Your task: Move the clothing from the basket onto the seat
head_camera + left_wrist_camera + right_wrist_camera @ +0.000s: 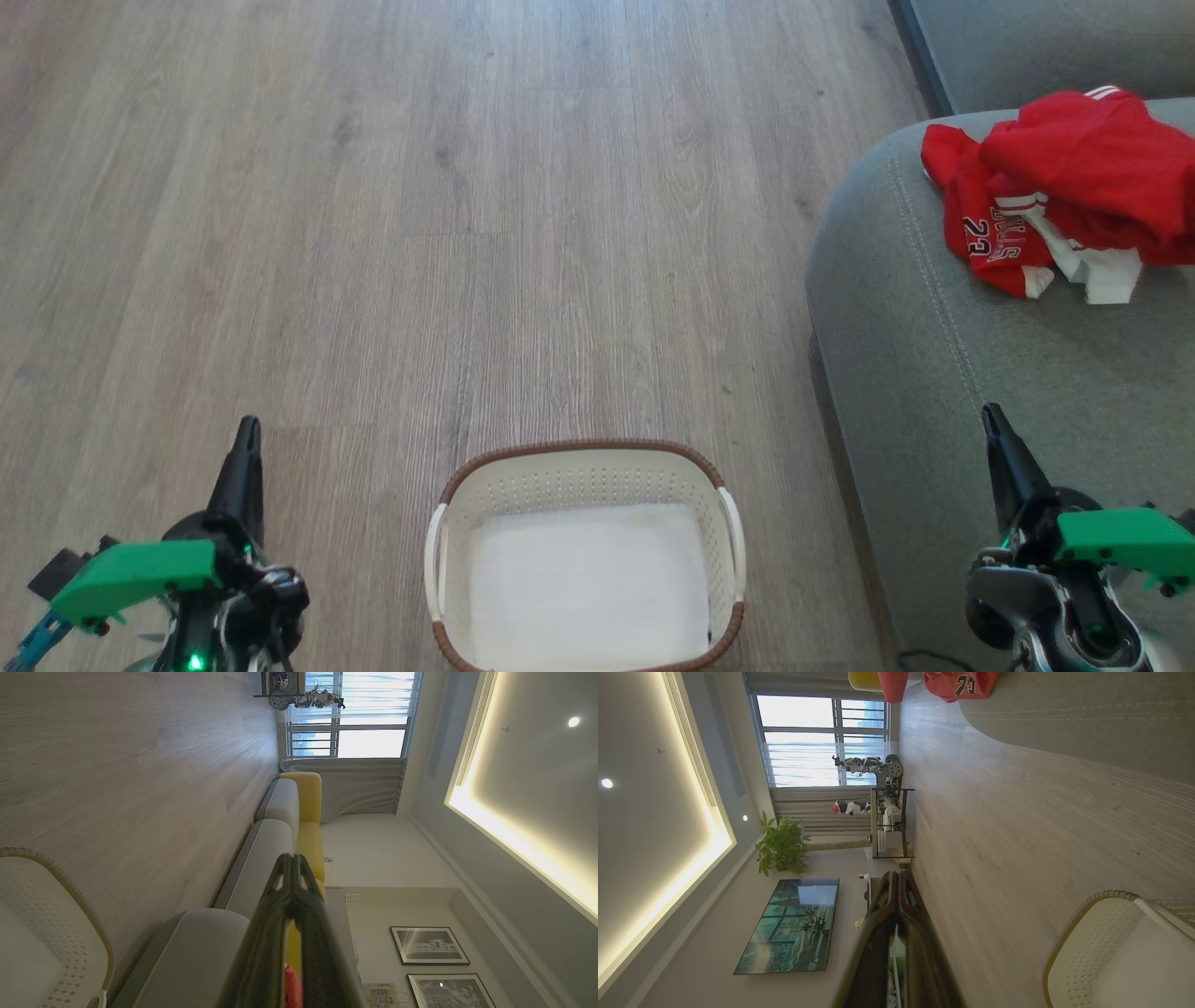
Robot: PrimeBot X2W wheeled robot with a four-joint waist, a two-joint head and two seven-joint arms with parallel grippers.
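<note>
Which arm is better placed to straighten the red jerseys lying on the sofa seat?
Right. The right gripper sits over the seat, on the same side as the clothing. The left gripper is over the floor, to the left of the empty basket.

The robot holds both arms low and wide apart, one at each side of its body. The left gripper (248,427) points forward, its two long dark fingers pressed together at the tips, holding nothing. The right gripper (990,413) mirrors it, fingers likewise closed tip to tip and empty. A green bracket (131,574) sits on each wrist.
</note>
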